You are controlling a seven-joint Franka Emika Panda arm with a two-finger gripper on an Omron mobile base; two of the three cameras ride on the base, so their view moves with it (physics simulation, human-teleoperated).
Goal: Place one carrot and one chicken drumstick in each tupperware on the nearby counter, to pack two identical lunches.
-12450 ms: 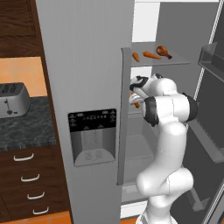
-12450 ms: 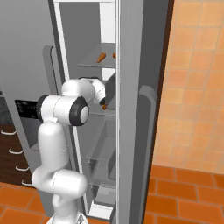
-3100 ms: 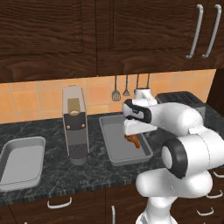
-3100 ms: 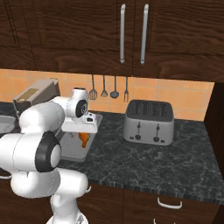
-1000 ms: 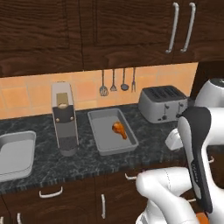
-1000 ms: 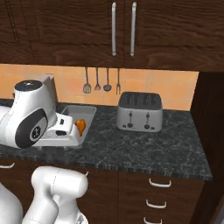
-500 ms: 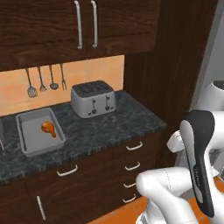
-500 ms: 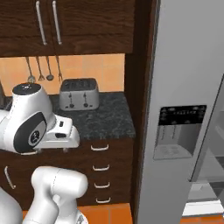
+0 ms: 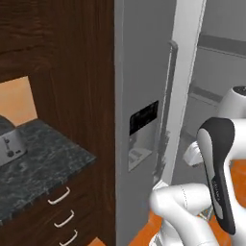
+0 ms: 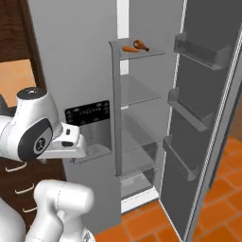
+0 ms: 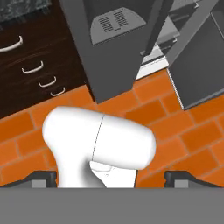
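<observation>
Best done by lining up squarely with the open fridge (image 10: pixel 142 118) before reaching: aim for the top shelf (image 10: pixel 139 53), where a carrot (image 10: pixel 130 48) and a chicken drumstick (image 10: pixel 141 45) lie side by side, near or touching, too small to tell which. Worth taking one item only, coming in level over the shelf lip and closing across the narrow width rather than the length, since both are rounded and, by the look of them, likely to roll or slip. Care needed near the open fridge door (image 10: pixel 208 118) with its bins on the right, and near the shelf edge. Gripper (image 11: pixel 111 177) spread wide and empty, fingertips (image 11: pixel 43 176) far apart at the bottom of the hand view, pointed down at orange brick floor (image 11: pixel 175 131), well away from any food. Carrot: short, orange, lying flat. Drumstick: brown-orange, darker at one end, just behind the carrot. Counter (image 9: pixel 43 163): black stone with grey marbling, off to the left beside the fridge, over dark wood drawers (image 9: pixel 60 211) with curved silver handles, a toaster (image 9: pixel 9 144) standing on it at the edge of the left base view. Judged roughly partway through, with another fetch from the fridge in hand.
</observation>
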